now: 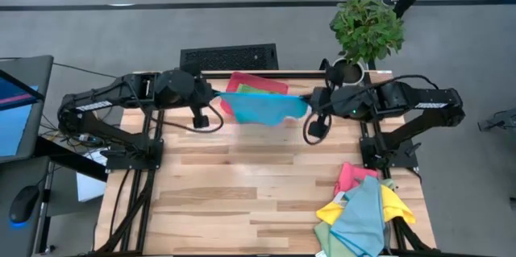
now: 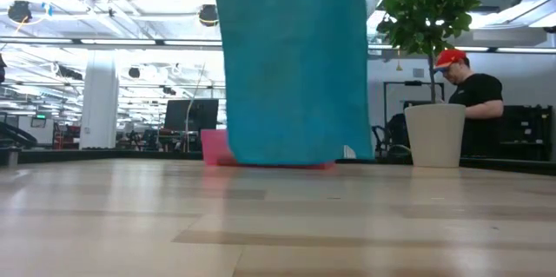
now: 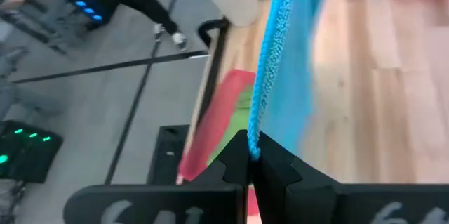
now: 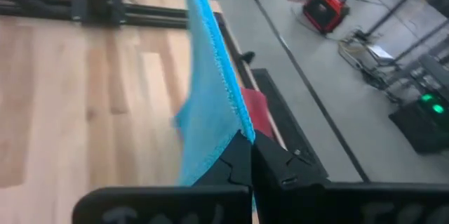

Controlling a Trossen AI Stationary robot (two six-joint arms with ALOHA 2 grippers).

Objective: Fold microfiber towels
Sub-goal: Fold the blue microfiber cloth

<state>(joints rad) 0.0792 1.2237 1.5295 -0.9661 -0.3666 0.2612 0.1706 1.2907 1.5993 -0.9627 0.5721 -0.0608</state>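
A light blue microfiber towel hangs spread between my two grippers over the far middle of the table. My left gripper is shut on its left top end and my right gripper on its right top end. In the low view the blue towel hangs as a flat sheet, its lower edge down near the table top. Behind it the red tray rests on the table with a green towel in it. My left gripper pinches the towel's top edge between its two fingers, at the left corner. The fingers slant downward from the table's left. The cloth runs away from them, drawn fairly straight. My right gripper pinches the towel's top edge at the right corner between its two fingers, slanting downward from the table's right. The cloth hangs below and stretches toward the other gripper.
A heap of pink, yellow, green and blue towels lies at the near right corner. A potted plant stands at the far right edge. Bare wood covers the middle and near left. A person stands beyond the table.
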